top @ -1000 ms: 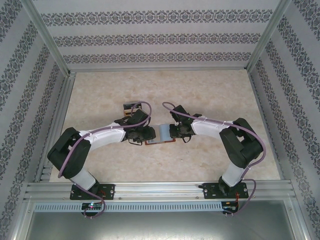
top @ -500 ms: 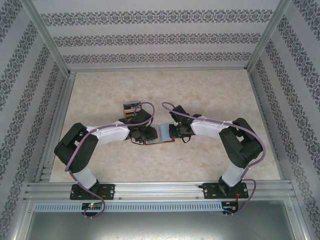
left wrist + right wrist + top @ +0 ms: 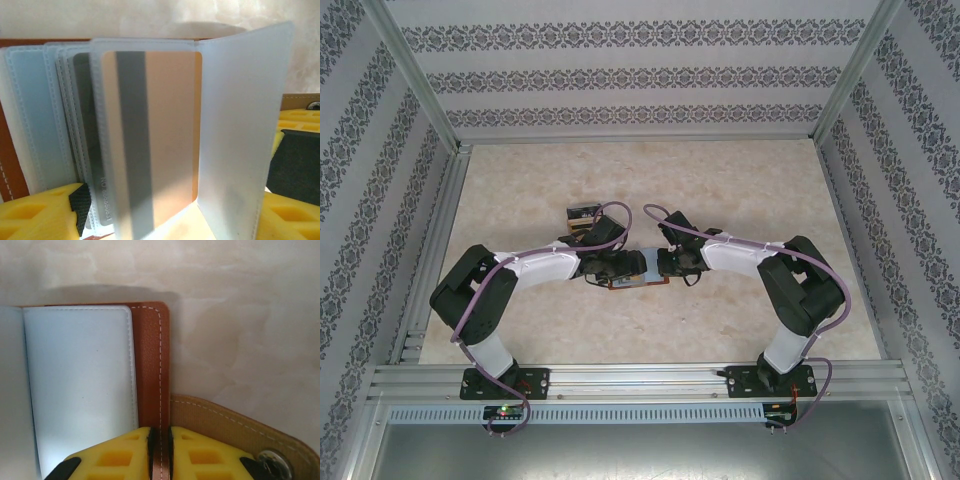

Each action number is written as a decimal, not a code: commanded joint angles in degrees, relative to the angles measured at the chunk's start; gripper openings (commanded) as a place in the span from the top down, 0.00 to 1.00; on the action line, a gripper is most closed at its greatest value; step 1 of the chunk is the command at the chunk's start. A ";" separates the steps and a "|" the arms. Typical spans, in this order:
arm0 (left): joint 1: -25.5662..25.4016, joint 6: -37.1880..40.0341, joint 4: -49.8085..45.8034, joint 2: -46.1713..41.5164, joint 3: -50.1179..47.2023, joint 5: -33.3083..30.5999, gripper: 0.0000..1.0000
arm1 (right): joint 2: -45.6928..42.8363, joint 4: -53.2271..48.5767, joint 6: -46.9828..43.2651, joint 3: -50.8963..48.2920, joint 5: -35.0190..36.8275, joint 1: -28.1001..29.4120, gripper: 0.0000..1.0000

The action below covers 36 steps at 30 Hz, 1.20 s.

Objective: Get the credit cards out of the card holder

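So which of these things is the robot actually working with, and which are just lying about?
Part of the job:
- card holder, pinched at its leather edge by the right gripper
- credit cards in its clear sleeves
- left gripper, open at the sleeves

Just lying about:
- small box on the table, farther back

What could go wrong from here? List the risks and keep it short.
1. The credit card sits inside a frosted sleeve, with more sleeves stacked close behind. The wide-open left jaws could close on sleeve and card together, so the card may not slide out.
2. The right jaws pinch only the thin cover edge of the card holder. A pull might slip it free or drag it across the table.
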 commanded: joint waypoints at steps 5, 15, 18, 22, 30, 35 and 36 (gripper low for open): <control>-0.71 2.35 -1.57 -1.78 1.34 -2.26 0.25 | 1.99 -1.43 0.80 0.03 -1.16 1.36 0.82; -0.72 4.80 -4.82 -2.81 4.10 -3.36 0.23 | 1.98 -1.51 0.89 0.10 -1.20 1.52 0.82; -0.88 4.88 -4.47 -2.29 4.60 -2.69 0.22 | 1.98 -1.42 1.03 -0.06 -1.16 1.68 0.81; -1.50 4.88 -4.39 -1.24 5.52 -2.22 0.22 | 2.07 -1.31 1.15 -0.19 -1.23 1.68 0.81; -1.86 4.88 -3.67 -0.81 5.06 -1.60 0.05 | 1.98 -1.18 1.24 -0.15 -1.11 1.71 0.80; -1.86 5.02 -4.67 -1.94 4.62 -2.84 0.05 | 0.99 -1.53 1.55 -0.15 -0.10 1.46 0.78; -1.86 5.04 -5.10 -2.36 4.54 -3.31 0.05 | 0.41 -1.92 1.67 -0.15 0.56 1.28 0.76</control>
